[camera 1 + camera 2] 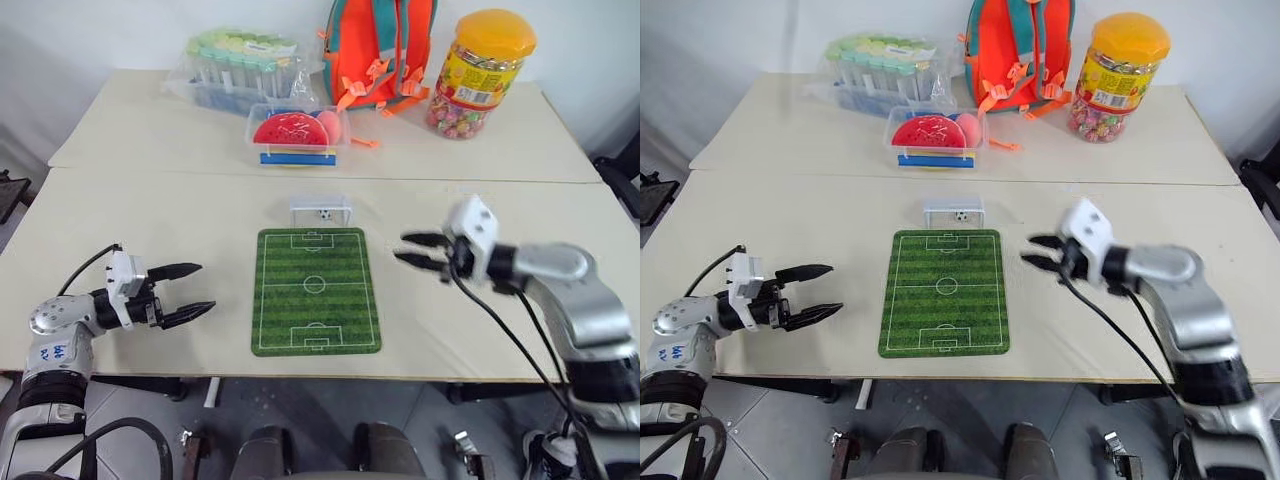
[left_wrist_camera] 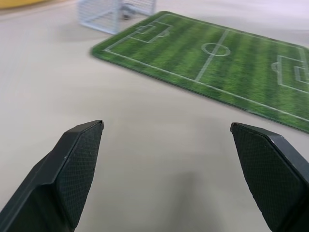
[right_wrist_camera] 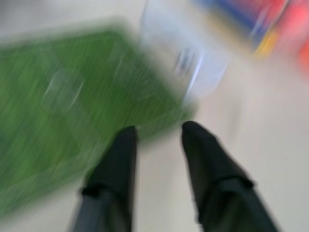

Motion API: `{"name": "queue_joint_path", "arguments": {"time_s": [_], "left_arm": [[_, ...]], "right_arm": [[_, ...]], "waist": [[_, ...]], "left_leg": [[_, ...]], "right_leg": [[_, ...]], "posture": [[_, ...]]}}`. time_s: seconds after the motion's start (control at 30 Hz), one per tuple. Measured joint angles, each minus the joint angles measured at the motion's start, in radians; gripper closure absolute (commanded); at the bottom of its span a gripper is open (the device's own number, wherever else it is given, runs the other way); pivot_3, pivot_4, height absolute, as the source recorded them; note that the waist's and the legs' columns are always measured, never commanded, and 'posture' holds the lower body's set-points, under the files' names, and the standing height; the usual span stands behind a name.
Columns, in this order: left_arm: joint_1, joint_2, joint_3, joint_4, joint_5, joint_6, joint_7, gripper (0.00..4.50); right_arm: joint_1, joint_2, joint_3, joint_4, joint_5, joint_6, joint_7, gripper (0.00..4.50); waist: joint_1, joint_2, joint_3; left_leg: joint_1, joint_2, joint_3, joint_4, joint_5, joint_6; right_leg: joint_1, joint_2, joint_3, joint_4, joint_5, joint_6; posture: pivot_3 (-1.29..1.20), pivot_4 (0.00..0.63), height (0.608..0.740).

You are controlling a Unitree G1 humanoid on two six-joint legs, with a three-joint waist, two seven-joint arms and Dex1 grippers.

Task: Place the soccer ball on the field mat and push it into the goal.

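The green field mat [image 1: 316, 291] lies flat in the middle of the table. At its far end stands the small white goal [image 1: 320, 209], and the tiny soccer ball [image 1: 325, 214] rests inside its frame. My right gripper [image 1: 421, 250] hovers just right of the mat's far corner, fingers apart with nothing between them. My left gripper [image 1: 189, 292] is open and empty over the bare tabletop, left of the mat; its wrist view shows both pads [image 2: 79, 164] wide apart, with the mat [image 2: 217, 63] and the goal [image 2: 104, 14] beyond.
On the far table stand a clear box [image 1: 297, 135] with red contents, a pack of tubes [image 1: 240, 65], an orange and teal backpack [image 1: 380, 50] and a candy jar [image 1: 480, 75]. A black cable [image 1: 500, 330] hangs from my right arm.
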Motion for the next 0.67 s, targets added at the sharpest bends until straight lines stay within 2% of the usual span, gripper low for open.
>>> {"name": "queue_joint_path", "arguments": {"time_s": [0.17, 0.2, 0.37, 0.67], "left_arm": [[0.008, 0.007, 0.007, -0.02, 0.033, 0.052, 0.046, 0.0], [0.011, 0.007, 0.007, -0.023, 0.033, 0.054, 0.044, 0.0], [0.042, 0.006, 0.044, -0.036, 0.028, 0.055, 0.021, 0.0], [0.032, 0.002, 0.059, -0.037, 0.028, 0.053, 0.012, 0.0]], "right_arm": [[0.212, -0.054, -0.124, -0.02, 0.078, -0.054, 0.101, 0.19], [0.236, -0.054, -0.139, -0.019, 0.087, -0.071, 0.112, 0.01], [0.347, -0.053, -0.227, 0.028, 0.123, -0.149, 0.158, 0.01], [0.317, -0.052, -0.229, 0.032, 0.134, -0.172, 0.113, 0.01]], "waist": [[-0.007, -0.001, 0.001], [-0.01, -0.001, 0.001], [-0.012, -0.001, 0.001], [-0.009, -0.001, 0.001]], "left_leg": [[0.004, 0.001, 0.0, 0.001, 0.0, 0.0], [0.004, 0.002, 0.0, 0.002, 0.0, 0.0], [0.005, 0.003, 0.001, 0.003, 0.0, 0.0], [0.005, 0.003, 0.0, 0.003, 0.0, 0.0]], "right_leg": [[0.002, 0.0, 0.003, 0.0, 0.0, 0.0], [0.002, 0.0, 0.003, 0.001, 0.0, 0.001], [0.002, 0.0, 0.003, 0.001, 0.0, 0.0], [0.002, 0.0, 0.003, 0.002, 0.0, 0.0]], "posture": [[0.0, 0.15, 0.74], [0.0, 0.15, 0.74], [0.0, 0.15, 0.74], [0.0, 0.15, 0.74]]}}
